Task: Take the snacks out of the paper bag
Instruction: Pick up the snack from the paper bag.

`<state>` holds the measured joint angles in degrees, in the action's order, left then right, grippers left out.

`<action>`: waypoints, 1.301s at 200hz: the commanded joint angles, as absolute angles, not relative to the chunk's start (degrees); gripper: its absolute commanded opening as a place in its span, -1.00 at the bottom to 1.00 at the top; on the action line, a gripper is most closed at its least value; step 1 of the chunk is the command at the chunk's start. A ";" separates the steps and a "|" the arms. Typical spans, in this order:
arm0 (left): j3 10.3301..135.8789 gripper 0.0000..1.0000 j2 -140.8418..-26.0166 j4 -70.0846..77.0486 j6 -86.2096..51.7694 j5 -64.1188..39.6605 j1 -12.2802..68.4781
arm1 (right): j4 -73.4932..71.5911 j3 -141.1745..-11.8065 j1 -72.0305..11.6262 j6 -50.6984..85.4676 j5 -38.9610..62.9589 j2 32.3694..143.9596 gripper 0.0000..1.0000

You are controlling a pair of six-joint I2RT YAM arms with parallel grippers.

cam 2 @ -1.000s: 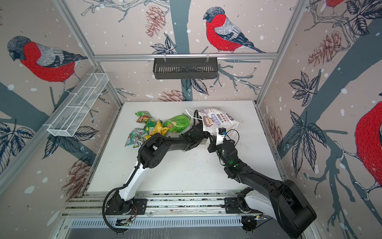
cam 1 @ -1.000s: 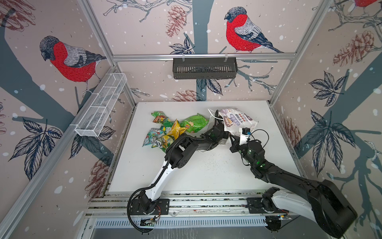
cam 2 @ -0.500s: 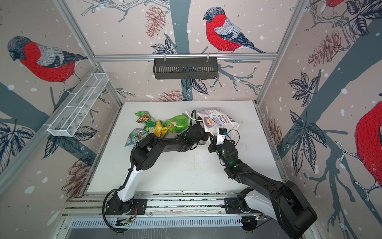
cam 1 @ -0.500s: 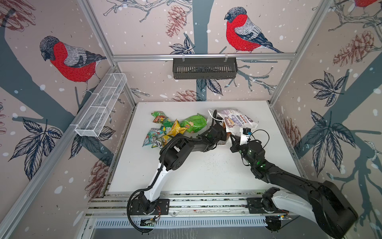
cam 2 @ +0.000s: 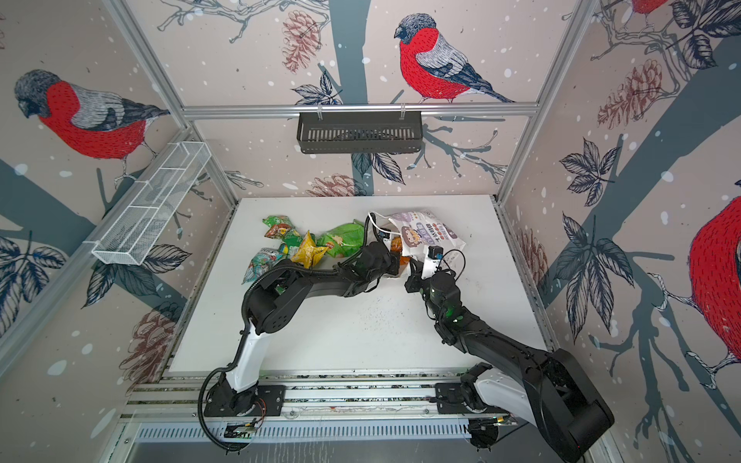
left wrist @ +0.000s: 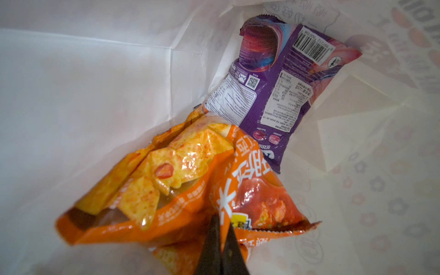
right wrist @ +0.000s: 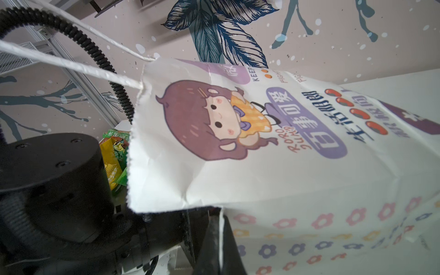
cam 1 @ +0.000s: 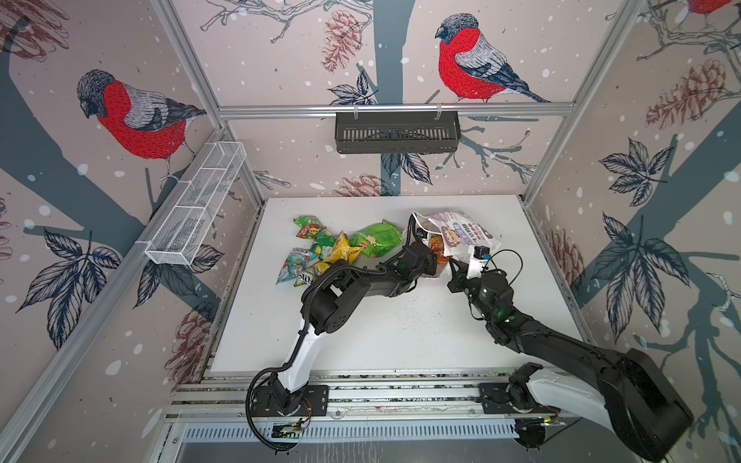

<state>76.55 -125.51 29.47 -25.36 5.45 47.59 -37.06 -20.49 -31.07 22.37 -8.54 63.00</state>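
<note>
In both top views the paper bag [cam 1: 465, 234] lies on its side toward the far right corner of the table [cam 1: 401, 332], with its mouth facing the middle. A heap of snacks [cam 1: 341, 250], green, yellow and teal, lies out on the table toward the far left, just beside that mouth. The left gripper [cam 1: 435, 256] reaches into the mouth, where an orange packet [cam 2: 397, 245] shows. The right gripper [cam 1: 454, 263] is at the bag's near rim.

The left wrist view looks inside the bag. The orange packet [left wrist: 190, 185] lies nearest, and its far end overlaps a purple packet [left wrist: 281, 95] deeper in. The left gripper [left wrist: 220, 228] has its fingers together on the orange packet's sealed edge, apparently pinching the foil.

In the right wrist view, the right gripper [right wrist: 221, 221] has its fingers clamped on the bag's paper edge, which runs between them and keeps the mouth propped open.

Most of the job looks done. Two packets remain inside as far as the views show: the orange one is in hand and not yet drawn out, and the purple one is untouched.
</note>
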 commanded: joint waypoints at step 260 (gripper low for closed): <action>50.97 -1.00 -101.28 45.59 -17.97 6.48 48.10 | -34.45 -18.94 -26.13 28.62 -8.61 60.21 -1.00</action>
